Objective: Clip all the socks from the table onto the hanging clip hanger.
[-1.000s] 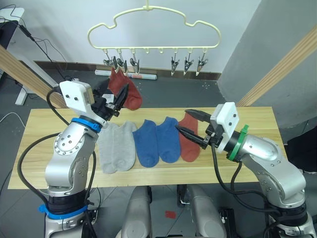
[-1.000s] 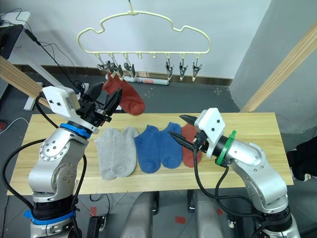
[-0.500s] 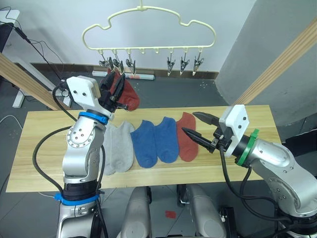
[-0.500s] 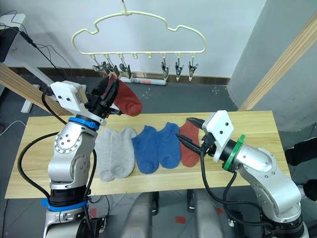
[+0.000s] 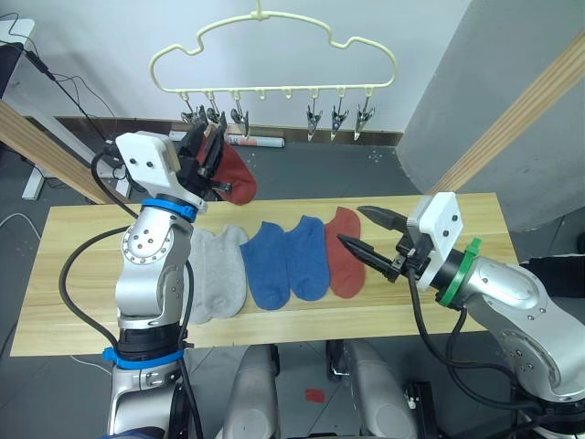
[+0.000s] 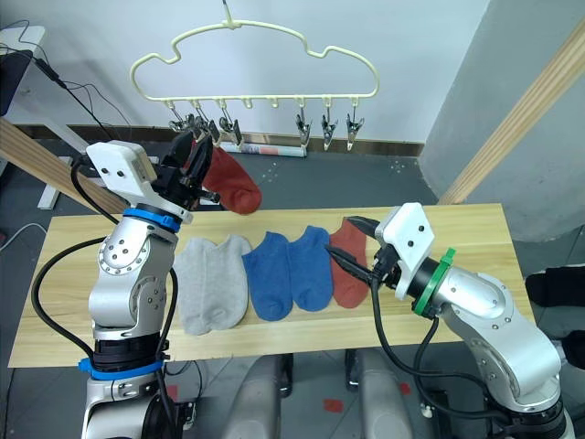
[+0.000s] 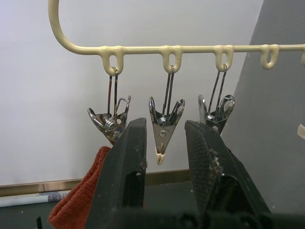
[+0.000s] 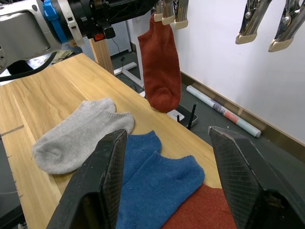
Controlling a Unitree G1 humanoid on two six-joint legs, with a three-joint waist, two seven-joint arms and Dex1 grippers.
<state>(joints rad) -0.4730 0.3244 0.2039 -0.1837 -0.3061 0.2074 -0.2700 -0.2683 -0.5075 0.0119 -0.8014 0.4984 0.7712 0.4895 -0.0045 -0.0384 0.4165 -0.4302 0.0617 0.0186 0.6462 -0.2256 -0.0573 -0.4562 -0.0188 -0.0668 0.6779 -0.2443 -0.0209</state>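
Left wrist view: the left gripper is raised to the bottom bar of the clip hanger, and its two black fingers stand a little apart with one metal clip hanging between their tips. They hold nothing. A rust red sock hangs from the neighbouring clip, just beside one finger. In the right wrist view this hanging sock is straight down from its clip, the long axis vertical, the toe at the bottom.

On the table the other socks lie in a row, side by side, each with its long axis going from the near edge to the far edge. The right gripper is high over the table with the fingers partly open and empty. The red sock on the table is at the right end of the row, just to the left of these fingertips, so I judge the right arm is the nearer one for it; the left arm is up at the hanger.

Count: two light grey socks, two blue socks, two rust red socks, of which one is on the hanger and one on the table. So five socks are not yet hung. The hanger shows six metal clips: three at the left part of the bar and three at the right.
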